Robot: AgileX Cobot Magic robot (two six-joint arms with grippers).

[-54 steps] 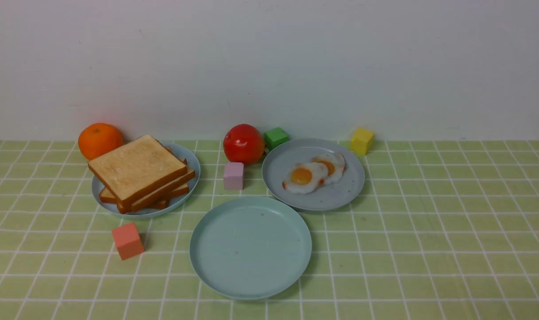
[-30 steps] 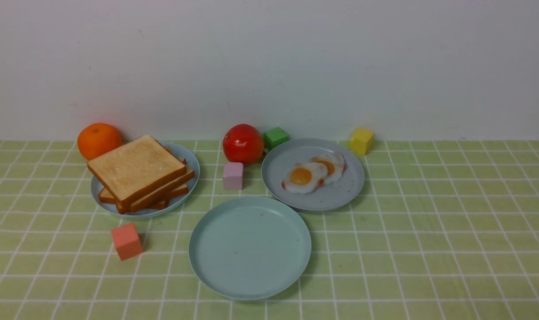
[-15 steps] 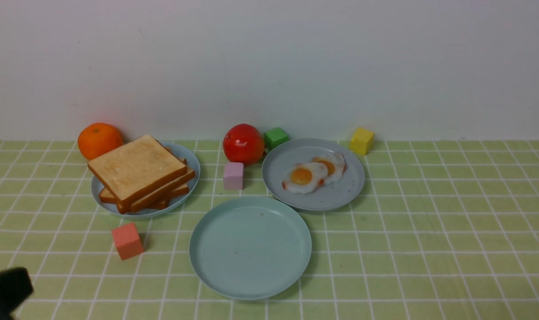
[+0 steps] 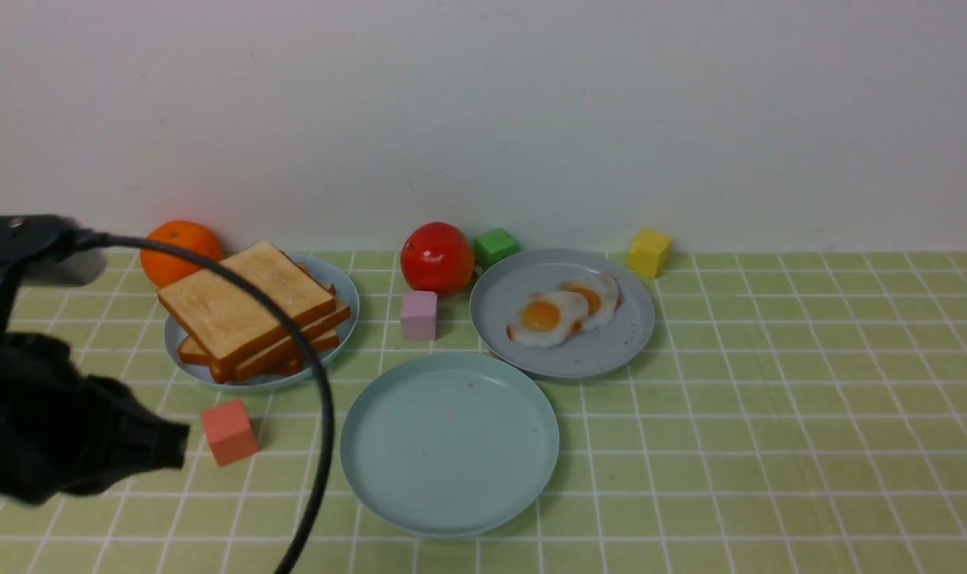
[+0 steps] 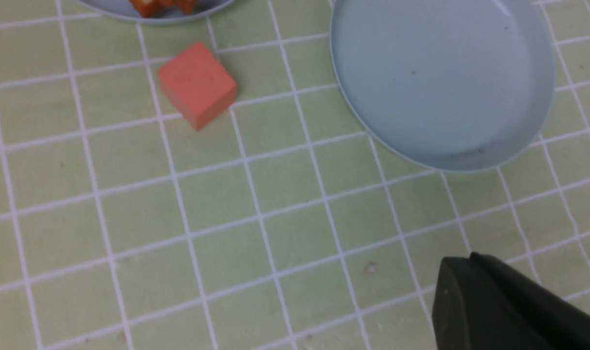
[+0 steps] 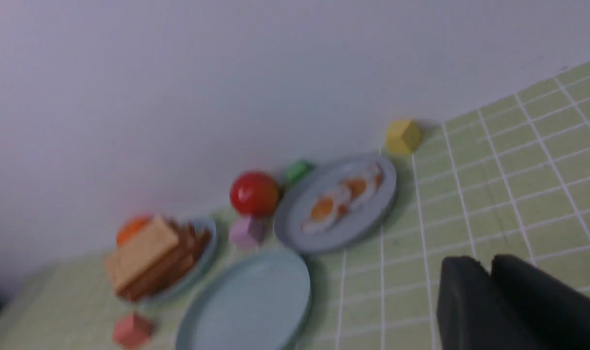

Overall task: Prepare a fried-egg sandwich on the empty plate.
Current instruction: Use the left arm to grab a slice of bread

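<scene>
The empty plate (image 4: 450, 443) (image 5: 440, 82) (image 6: 248, 306), pale teal, lies at the front middle with nothing on it. No fried-egg sandwich is in view. Toast slices (image 4: 248, 307) (image 6: 151, 255) are stacked on a greyer plate (image 4: 346, 296) at the back left. Two fried eggs (image 4: 563, 311) (image 6: 341, 199) lie on another grey plate (image 4: 567, 363) at the back right. My left gripper (image 4: 176, 442) (image 5: 462, 260) hovers shut and holding nothing, left of the empty plate beside a salmon cube (image 4: 229, 431). My right gripper (image 6: 484, 262) shows only in its wrist view, fingers together, holding nothing.
An orange (image 4: 178, 251), a tomato (image 4: 437, 257), and green (image 4: 496, 245), pink (image 4: 418, 315) and yellow (image 4: 649, 252) cubes stand round the back plates. The left arm's black cable (image 4: 320, 399) arcs over the toast plate's front. A white wall closes the back.
My left arm has come in from the lower left corner and risen rightward, up to the salmon cube. Plates, toast and eggs have not moved.
</scene>
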